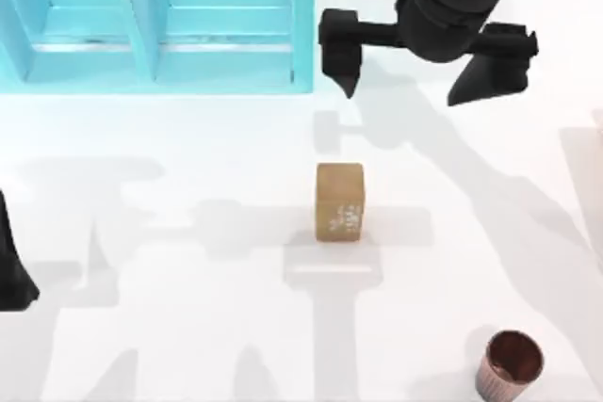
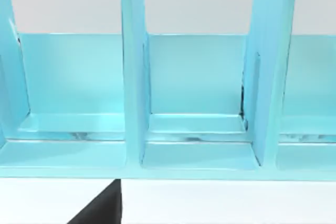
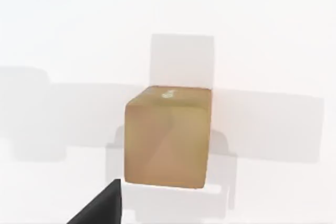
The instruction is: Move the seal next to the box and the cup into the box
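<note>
The top view looks down on the white table point(image 1: 188, 345). The left wrist view faces the blue box point(image 2: 199, 77) closely; the right wrist view nears the seal point(image 3: 168, 137), shared with the top view point(image 1: 339, 201).

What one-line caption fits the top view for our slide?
Right gripper open above the upright seal; cup at bottom right, blue box top left.

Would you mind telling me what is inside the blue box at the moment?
The blue box shows bare compartment floors between its dividers. The cup stands near the table's front right, and the seal mid-table. Compartment parts beyond the picture edges can't be seen.
</note>
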Robot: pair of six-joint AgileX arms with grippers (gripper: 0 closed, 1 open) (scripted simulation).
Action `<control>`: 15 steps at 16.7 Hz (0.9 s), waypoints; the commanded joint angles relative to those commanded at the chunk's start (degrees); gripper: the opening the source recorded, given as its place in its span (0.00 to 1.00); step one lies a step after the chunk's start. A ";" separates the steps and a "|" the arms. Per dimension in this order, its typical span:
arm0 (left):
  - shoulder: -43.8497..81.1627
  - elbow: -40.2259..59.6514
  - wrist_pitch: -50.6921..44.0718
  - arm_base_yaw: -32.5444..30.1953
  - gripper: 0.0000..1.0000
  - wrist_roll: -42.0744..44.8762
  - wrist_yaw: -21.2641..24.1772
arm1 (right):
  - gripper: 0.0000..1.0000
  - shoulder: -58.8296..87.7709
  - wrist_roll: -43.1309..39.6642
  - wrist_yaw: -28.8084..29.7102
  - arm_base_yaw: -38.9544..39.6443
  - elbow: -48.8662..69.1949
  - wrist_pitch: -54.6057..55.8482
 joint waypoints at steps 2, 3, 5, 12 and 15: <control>0.00 0.00 0.00 0.00 1.00 0.00 0.00 | 1.00 7.70 2.55 0.07 2.17 6.92 -4.69; 0.00 0.00 0.00 0.00 1.00 0.00 0.00 | 1.00 10.91 3.63 0.10 3.08 9.78 -6.66; 0.00 0.00 0.00 0.00 1.00 0.00 0.00 | 1.00 16.12 5.39 0.13 4.59 14.44 -9.88; 0.00 0.00 0.00 0.00 1.00 0.00 0.00 | 1.00 20.57 6.93 0.15 5.89 18.40 -12.66; 0.00 0.00 0.00 0.00 1.00 0.00 0.00 | 1.00 20.52 6.84 0.13 5.61 18.08 -12.36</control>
